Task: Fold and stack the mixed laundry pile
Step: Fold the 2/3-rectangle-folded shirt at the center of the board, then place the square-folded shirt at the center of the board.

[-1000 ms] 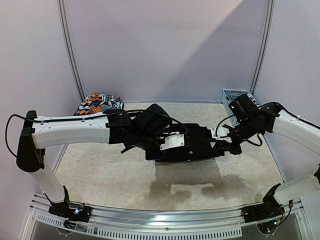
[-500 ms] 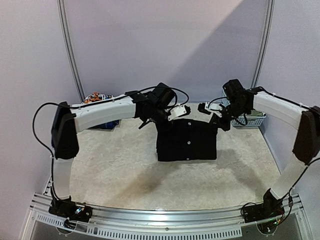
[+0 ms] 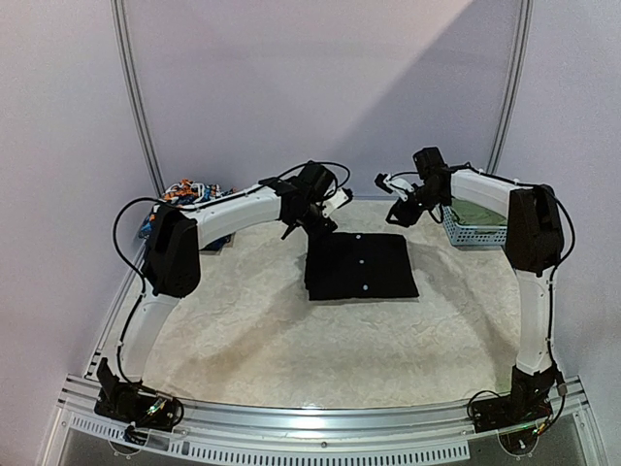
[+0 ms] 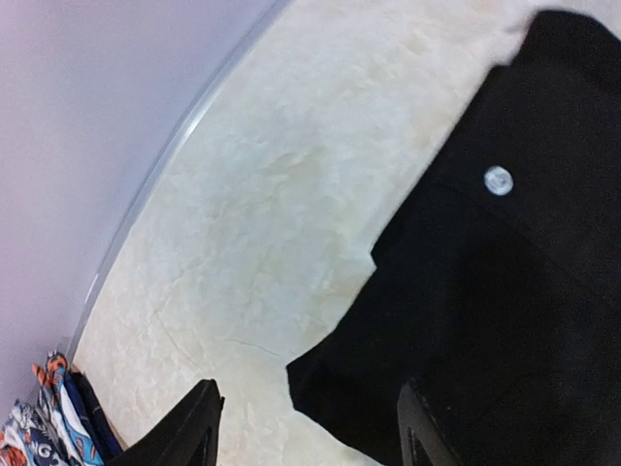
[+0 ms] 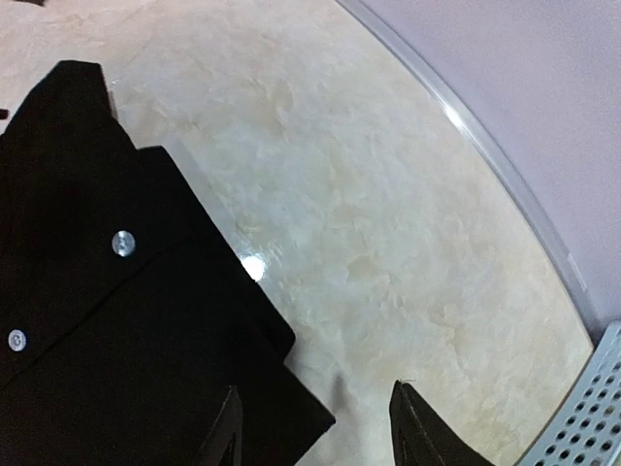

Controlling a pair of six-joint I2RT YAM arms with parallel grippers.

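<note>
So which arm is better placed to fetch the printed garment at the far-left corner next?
Left. The left gripper, open, hangs at the left edge of the folded black garment, nearest the printed garment; the right gripper, open, is above the garment's far-right corner.

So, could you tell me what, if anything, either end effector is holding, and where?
Nothing is held: the left end effector and right end effector are both open above the folded black garment's far corners.
</note>
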